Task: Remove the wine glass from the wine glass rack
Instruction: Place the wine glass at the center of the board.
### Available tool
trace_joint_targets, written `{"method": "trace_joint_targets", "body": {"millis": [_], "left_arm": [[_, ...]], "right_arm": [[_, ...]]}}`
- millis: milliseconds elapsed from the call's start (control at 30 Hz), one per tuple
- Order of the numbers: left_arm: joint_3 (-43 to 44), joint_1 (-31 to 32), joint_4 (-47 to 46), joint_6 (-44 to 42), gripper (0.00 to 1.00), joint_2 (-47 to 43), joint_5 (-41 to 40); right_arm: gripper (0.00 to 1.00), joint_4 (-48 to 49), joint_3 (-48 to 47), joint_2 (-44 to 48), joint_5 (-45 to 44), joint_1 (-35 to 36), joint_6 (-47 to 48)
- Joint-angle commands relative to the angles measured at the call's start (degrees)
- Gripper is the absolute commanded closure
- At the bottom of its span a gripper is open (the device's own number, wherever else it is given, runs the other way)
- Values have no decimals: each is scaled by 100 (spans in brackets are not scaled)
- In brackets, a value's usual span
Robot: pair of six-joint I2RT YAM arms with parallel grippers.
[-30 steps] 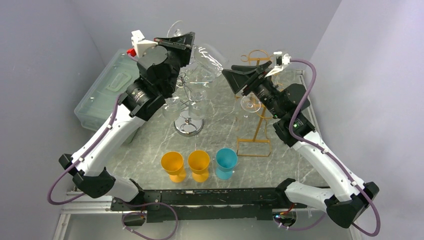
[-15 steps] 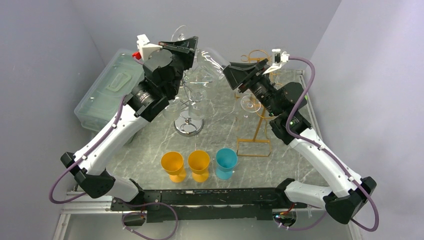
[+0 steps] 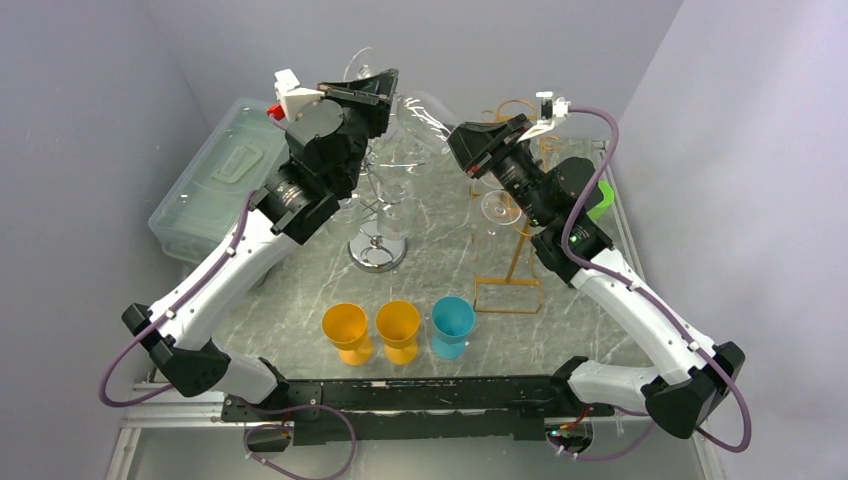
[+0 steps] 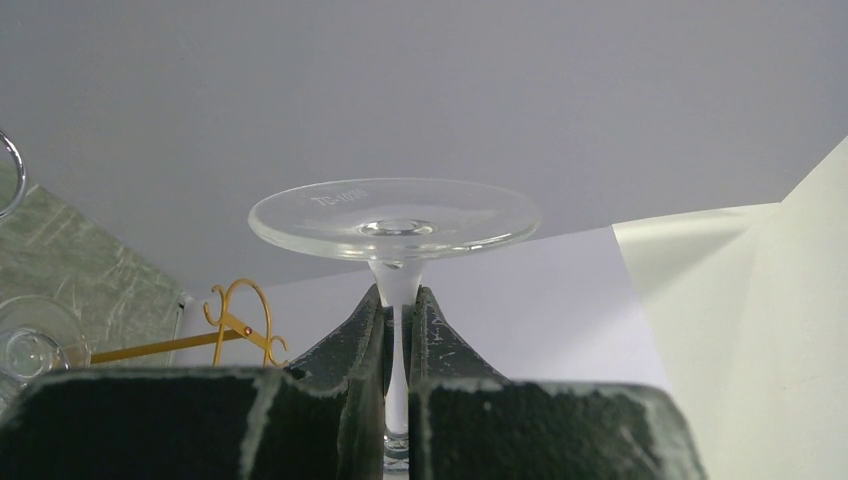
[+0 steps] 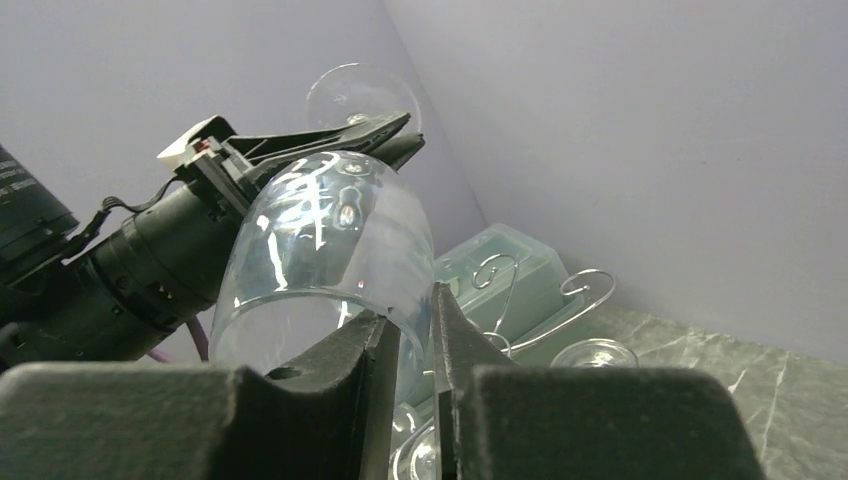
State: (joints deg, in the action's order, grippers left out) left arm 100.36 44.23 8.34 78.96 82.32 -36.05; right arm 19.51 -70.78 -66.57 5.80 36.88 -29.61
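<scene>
Clamping stem of wine glass (image 4: 395, 215)

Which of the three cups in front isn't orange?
The blue cup, rightmost in the row; the middle cup and the left cup are both orange.

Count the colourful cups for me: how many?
3. All stand in a row at the front: the left orange cup, the middle orange cup and the blue cup on the right. None seems hidden.
</scene>
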Motion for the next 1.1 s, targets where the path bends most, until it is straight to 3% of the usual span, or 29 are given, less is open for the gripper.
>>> {"method": "trace_joint_targets", "body": {"millis": [0, 67, 200, 300, 500, 667, 700, 1067], "left_arm": [[-71, 14, -474, 66, 100, -245, 146], [-120, 16, -542, 41, 100, -260, 201], [-105, 11, -528, -76, 98, -239, 293], [-115, 16, -552, -308, 83, -238, 392], [-189, 11, -652, -967, 39, -294, 663], [-244, 11, -562, -1302, 14, -384, 813], [-249, 14, -528, -1394, 4, -410, 834], [-261, 7, -18, -2990, 1, -805, 1193]], "right_arm": [[90, 335, -291, 4, -88, 27, -127], [100, 292, -324, -13, -96, 25, -177], [100, 298, -316, 22, -119, 37, -290], [100, 304, -305, 91, -217, 38, -338], [100, 217, -361, 280, -636, 38, -266], [100, 121, -446, 409, -1168, 38, -96], [100, 66, -490, 423, -1267, 38, -44], [100, -820, -1119, 425, -2992, 38, 741]]}}
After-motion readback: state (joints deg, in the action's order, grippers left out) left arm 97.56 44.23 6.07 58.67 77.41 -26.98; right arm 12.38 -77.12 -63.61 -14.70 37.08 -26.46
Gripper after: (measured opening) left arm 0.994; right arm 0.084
